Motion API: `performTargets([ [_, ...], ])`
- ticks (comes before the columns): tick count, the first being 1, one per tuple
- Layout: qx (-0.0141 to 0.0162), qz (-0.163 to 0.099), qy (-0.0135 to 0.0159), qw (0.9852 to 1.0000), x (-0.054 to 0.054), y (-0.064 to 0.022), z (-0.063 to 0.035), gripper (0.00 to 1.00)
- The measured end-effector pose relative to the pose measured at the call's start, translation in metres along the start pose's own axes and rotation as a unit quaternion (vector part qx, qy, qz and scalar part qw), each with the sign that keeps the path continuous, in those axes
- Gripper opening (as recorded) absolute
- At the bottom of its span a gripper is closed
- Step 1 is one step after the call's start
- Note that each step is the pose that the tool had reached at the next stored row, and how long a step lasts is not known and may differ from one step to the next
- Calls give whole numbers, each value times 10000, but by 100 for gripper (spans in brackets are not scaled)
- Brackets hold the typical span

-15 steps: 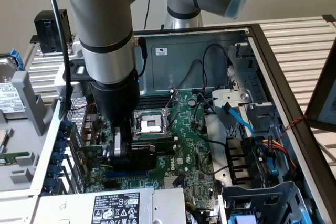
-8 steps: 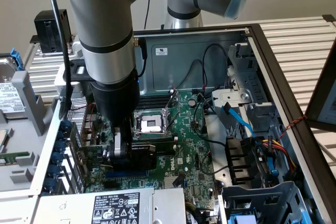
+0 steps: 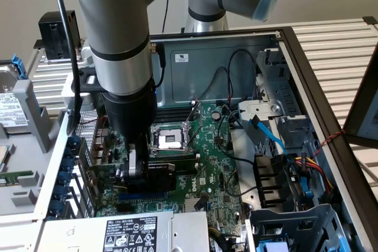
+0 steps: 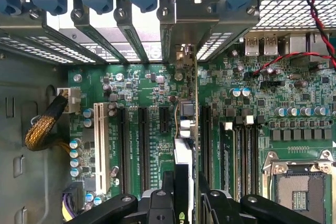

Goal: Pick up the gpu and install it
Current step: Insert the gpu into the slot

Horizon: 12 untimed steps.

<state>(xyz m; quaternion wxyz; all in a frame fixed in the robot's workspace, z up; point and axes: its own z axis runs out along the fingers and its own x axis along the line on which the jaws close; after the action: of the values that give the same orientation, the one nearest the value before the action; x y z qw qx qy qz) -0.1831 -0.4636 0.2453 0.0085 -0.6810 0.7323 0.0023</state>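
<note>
GPU [image 4: 185, 135] is hanging edge-on, the end effector [image 4: 186, 203] gripping it narrowly, low over the motherboard [image 4: 247, 108]. Its long axis is running parallel to the expansion slots [image 4: 143, 145], bracket pointing toward the case's rear wall [image 4: 94, 45].

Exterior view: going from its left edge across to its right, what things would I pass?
Hard drive → blue clips → tool gripping the graphics card → blue cable → red and yellow wires → slatted table.
</note>
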Motion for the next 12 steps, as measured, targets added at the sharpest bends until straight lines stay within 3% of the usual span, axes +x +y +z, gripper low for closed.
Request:
performTargets([
  [12, -1, -57, -1, 10000, 0, 0, 1, 27],
])
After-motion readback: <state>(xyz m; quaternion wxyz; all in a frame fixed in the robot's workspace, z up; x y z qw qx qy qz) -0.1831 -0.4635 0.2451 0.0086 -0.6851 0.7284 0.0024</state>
